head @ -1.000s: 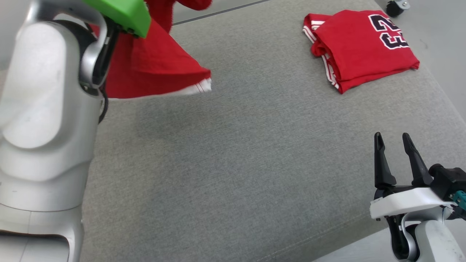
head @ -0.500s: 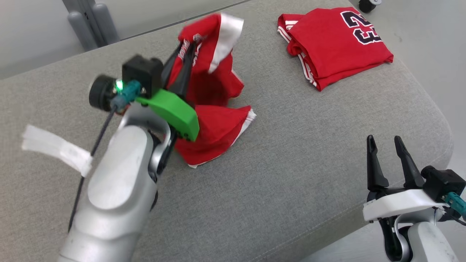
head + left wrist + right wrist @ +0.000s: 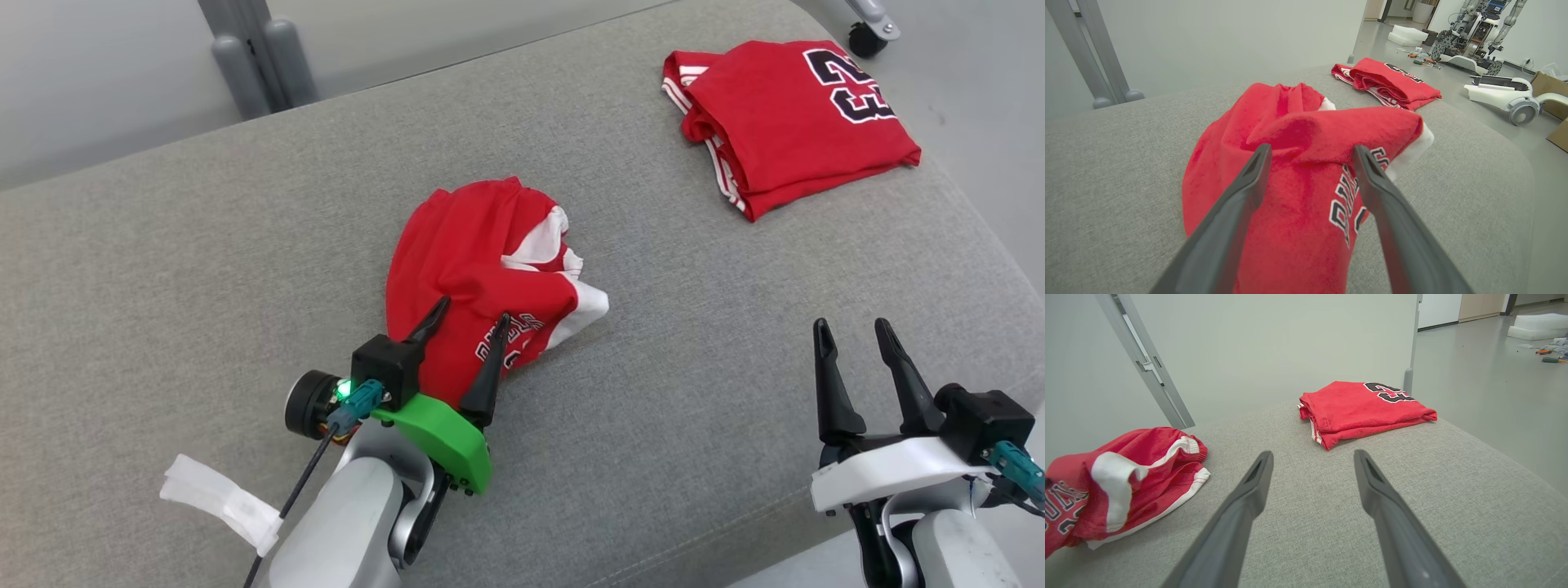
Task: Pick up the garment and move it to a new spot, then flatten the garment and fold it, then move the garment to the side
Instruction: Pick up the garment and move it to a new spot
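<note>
A crumpled red garment (image 3: 473, 253) with white trim and dark lettering lies in a heap near the middle of the grey cushion (image 3: 694, 327). My left gripper (image 3: 475, 309) is open at the heap's near edge, its two dark fingers spread over the lettered part, and cloth shows between them in the left wrist view (image 3: 1298, 134). The left gripper (image 3: 1311, 148) grips nothing. At the lower right my right gripper (image 3: 850, 323) stands open above bare cushion, well clear of the heap. From the right wrist the garment (image 3: 1139, 473) shows at the left, beyond the right gripper (image 3: 1312, 453).
A second red garment (image 3: 792, 114), folded and numbered, lies at the cushion's far right corner. Grey metal posts (image 3: 257, 57) stand behind the cushion's far edge and a caster wheel (image 3: 861, 37) is on the floor at the right. Another robot (image 3: 1474, 28) stands far off.
The left gripper brought the garment down from the air onto the cushion and opened, letting it go in a heap. The head camera shifted. The right gripper stayed open and still.
</note>
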`<state>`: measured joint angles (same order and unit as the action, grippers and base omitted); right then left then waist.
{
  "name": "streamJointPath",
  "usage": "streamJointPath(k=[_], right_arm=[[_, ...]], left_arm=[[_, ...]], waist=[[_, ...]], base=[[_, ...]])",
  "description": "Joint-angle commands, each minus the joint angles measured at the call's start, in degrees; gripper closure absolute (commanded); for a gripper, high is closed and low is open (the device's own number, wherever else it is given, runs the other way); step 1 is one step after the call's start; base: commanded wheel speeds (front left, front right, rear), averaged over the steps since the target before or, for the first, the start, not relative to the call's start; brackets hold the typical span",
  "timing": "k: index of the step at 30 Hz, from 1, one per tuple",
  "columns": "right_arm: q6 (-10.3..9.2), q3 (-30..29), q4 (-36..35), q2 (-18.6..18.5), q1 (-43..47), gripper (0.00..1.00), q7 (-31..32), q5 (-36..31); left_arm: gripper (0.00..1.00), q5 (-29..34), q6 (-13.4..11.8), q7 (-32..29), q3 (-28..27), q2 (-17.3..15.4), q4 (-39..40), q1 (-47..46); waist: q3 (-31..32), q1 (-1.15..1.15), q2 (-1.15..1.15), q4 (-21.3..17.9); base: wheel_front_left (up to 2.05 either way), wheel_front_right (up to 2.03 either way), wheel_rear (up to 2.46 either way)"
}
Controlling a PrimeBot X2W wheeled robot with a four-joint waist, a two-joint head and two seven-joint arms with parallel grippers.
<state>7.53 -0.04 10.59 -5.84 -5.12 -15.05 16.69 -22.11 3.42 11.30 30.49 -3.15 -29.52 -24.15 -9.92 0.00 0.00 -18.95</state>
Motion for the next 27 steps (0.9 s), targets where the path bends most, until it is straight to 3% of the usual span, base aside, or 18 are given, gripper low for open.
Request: streamJointPath(k=[1,8,18,27], right_arm=[[-0.09,0.04,-0.30,-0.38,0.65,0.00,-0.17,-0.20],[-0.09,0.88,-1.32,-1.12,2.02,0.00,-0.17,-0.83],[-0.09,1.37,-2.90,-1.99,3.78,0.00,-0.17,-1.46],[-0.09,2.54,-3.98,-2.58,4.99,0.00,-0.17,-1.09]], left_arm=[[0.00,-0.42,-0.78,1.01,-0.35,-0.12,0.57,0.21],[0.00,-0.64,-3.71,3.58,-5.25,-2.72,4.39,2.65],[0.00,2.56,-7.69,3.87,-16.48,-6.69,16.23,12.26],[0.00,4.48,-5.81,3.89,-23.41,-7.36,22.37,22.84]], waist=[[1.56,0.00,0.00,1.75],[4.89,0.00,0.00,5.30],[7.97,0.00,0.00,10.79],[9.61,0.00,0.00,14.02]], base=[[0.00,0.00,0.00],[0.00,0.00,0.00],[0.00,0.00,0.00],[0.00,0.00,0.00]])
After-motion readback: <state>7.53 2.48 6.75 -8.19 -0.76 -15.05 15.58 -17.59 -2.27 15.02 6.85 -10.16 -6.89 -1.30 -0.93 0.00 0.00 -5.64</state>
